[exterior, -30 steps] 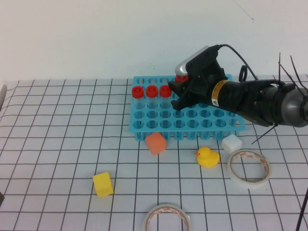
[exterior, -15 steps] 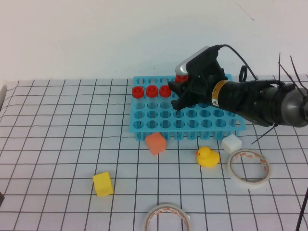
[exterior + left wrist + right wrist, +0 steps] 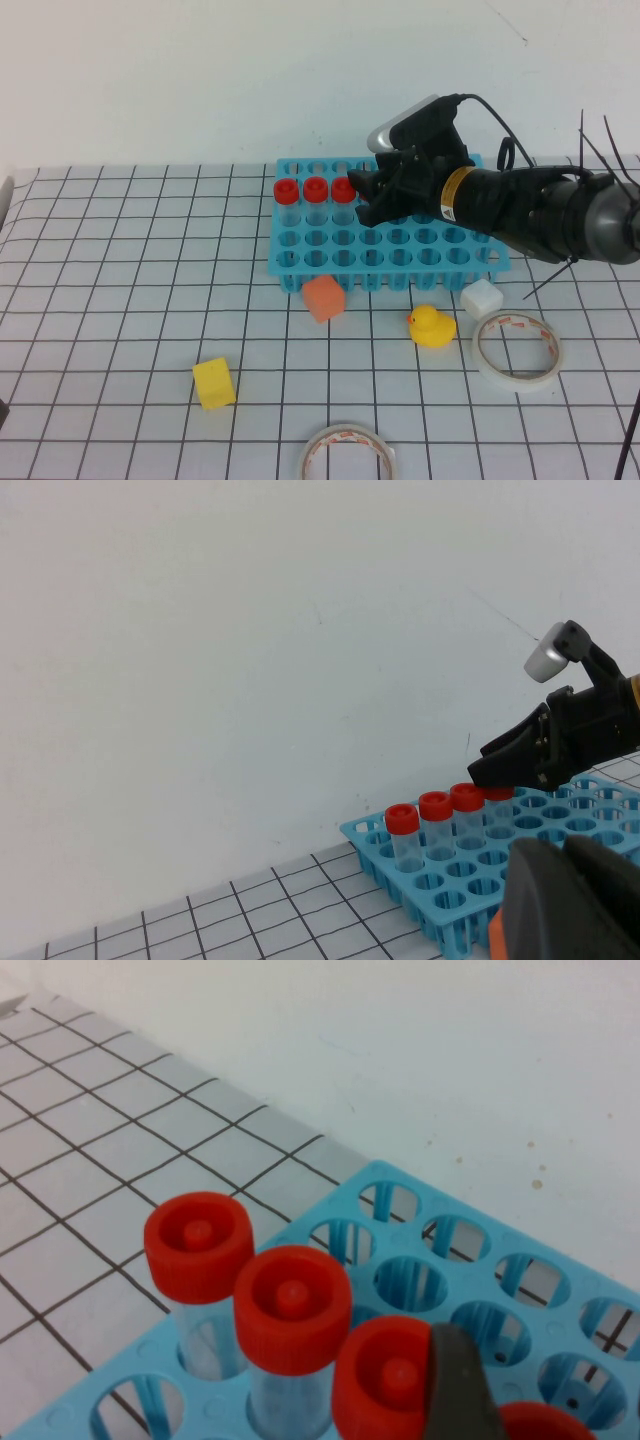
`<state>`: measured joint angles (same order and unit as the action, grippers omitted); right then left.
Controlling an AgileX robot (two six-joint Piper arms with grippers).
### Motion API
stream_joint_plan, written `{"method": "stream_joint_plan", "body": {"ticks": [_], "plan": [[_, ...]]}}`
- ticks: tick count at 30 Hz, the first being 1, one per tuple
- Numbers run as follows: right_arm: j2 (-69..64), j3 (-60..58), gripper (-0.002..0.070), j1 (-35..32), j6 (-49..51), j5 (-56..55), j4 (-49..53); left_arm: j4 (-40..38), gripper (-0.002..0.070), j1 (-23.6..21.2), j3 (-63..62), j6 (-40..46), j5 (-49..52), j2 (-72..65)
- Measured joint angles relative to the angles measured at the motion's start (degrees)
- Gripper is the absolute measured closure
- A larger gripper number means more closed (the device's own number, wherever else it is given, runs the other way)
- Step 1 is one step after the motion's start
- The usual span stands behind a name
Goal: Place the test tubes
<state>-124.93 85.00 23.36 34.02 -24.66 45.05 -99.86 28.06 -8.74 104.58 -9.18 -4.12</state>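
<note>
Clock directions apply to the high view, with 12 o'clock at the table's far edge.

1. Rack [image 3: 400, 262]: blue, standing on the gridded table [image 3: 110, 290], at 12 to 1 o'clock from the table's middle.
2. Tubes [image 3: 316, 190]: three red-capped tubes stand upright in the rack. They sit side by side in one row that starts at its 9 o'clock edge.
3. Fourth tube [image 3: 499, 794]: next in that row, at 3 o'clock of the third tube, with its cap level with the others. In the high view the right gripper hides it.
4. Right gripper [image 3: 368, 198]: over the rack at the fourth tube, its arm reaching in from 3 o'clock. Whether the claw is spread or pinching the tube cannot be told.
5. Left gripper [image 3: 565, 900]: outside the high view, claw pressed together. It faces the rack, well apart from it.
6. Other items:
   - Orange cube [image 3: 323, 298]: just beside the rack's 6 o'clock wall.
   - White cube [image 3: 481, 297]: near the rack's 5 o'clock corner.
   - Duck [image 3: 431, 326]: at 8 o'clock of the white cube.
   - Tape roll [image 3: 517, 349]: at 5 o'clock of the white cube.
   - Yellow cube [image 3: 214, 384]: at 7 o'clock of the orange cube, well apart.
   - Second tape roll [image 3: 345, 455]: at the table's 6 o'clock edge.
</note>
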Motion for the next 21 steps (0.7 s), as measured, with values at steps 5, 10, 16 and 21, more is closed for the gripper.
{"method": "stream_joint_plan", "body": {"ticks": [5,10,16,21], "plan": [[0.0,0.0,0.0295,0.0,0.0,0.1,0.0,0.0,0.0676,0.0,0.0,0.0,0.0,0.0],[2.9,-0.9,0.0303,0.1,0.0,3.7,0.2,0.0,0.0676,0.0,0.0,0.0,0.0,0.0],[15.1,-8.6,0.0554,0.1,-2.7,3.4,-5.8,0.0,0.0676,0.0,0.0,0.0,0.0,0.0],[29.5,-21.1,0.0664,0.5,-9.9,-0.6,-12.8,0.0,0.0676,0.0,0.0,0.0,0.0,0.0]]}}
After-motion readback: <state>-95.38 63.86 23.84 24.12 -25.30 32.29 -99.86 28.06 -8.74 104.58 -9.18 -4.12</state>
